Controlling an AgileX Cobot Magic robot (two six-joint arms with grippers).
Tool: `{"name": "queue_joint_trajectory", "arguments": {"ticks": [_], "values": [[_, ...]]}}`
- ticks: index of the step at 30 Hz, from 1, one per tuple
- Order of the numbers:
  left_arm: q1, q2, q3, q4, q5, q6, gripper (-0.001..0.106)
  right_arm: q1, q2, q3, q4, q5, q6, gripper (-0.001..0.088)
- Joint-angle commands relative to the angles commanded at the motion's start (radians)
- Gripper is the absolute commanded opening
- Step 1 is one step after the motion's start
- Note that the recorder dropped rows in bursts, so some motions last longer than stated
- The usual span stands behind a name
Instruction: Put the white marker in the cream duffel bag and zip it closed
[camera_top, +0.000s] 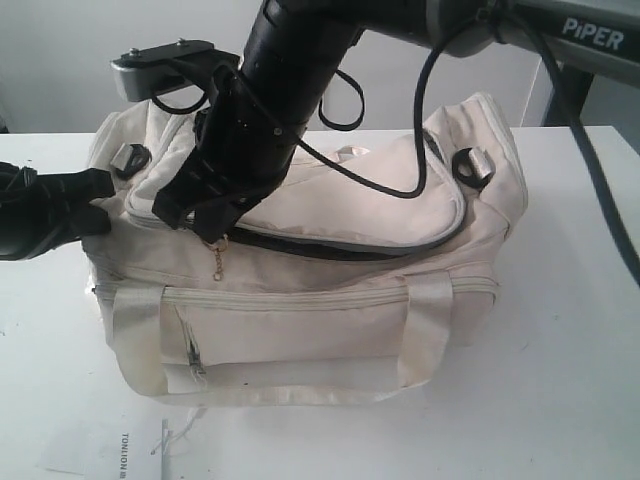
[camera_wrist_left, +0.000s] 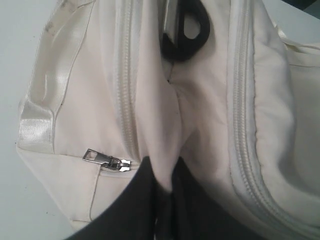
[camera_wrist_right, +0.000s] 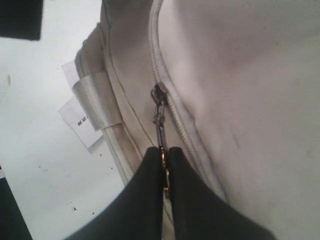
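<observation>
The cream duffel bag (camera_top: 330, 330) stands on the white table with its front pocket facing the exterior view. Its curved top flap (camera_top: 370, 195) still shows a dark gap (camera_top: 300, 246) along the front. My right gripper (camera_top: 212, 228) reaches across to the bag's left part. It is shut on the top zip's metal pull (camera_wrist_right: 160, 120), which sits between its black fingertips (camera_wrist_right: 150, 165). At the bag's left end, my left gripper (camera_top: 98, 190) is shut on a fold of the cream fabric (camera_wrist_left: 162, 140). The white marker is out of view.
A printed paper slip (camera_top: 128, 455) lies on the table under the bag's front left corner. Dark end rings (camera_top: 476, 166) hang at both ends of the bag. A zip pull (camera_wrist_left: 106, 161) lies near my left fingers. A black cable (camera_top: 430, 120) loops over the flap.
</observation>
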Motion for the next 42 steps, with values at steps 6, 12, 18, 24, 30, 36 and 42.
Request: {"name": "queue_joint_trajectory", "arguments": {"ticks": [6,12,18,24,30,36,42], "values": [[0.0,0.0,0.0,0.0,-0.006,0.0,0.0,0.0,0.0,0.0,-0.002,0.0,0.026,0.0],[0.0,0.0,0.0,0.0,-0.01,0.0,0.0,0.0,0.0,0.0,0.002,0.0,0.079,0.0],[0.0,0.0,0.0,0.0,-0.014,0.0,0.0,0.0,-0.009,0.0,0.0,0.0,0.095,0.0],[0.0,0.0,0.0,0.0,-0.016,0.0,0.0,0.0,-0.014,0.0,-0.004,0.0,0.112,0.0],[0.0,0.0,0.0,0.0,-0.016,0.0,0.0,0.0,-0.016,0.0,-0.017,0.0,0.124,0.0],[0.0,0.0,0.0,0.0,-0.019,0.0,0.0,0.0,-0.023,0.025,-0.017,0.0,0.131,0.0],[0.0,0.0,0.0,0.0,-0.019,0.0,0.0,0.0,-0.045,0.078,-0.062,0.0,0.129,0.0]]}}
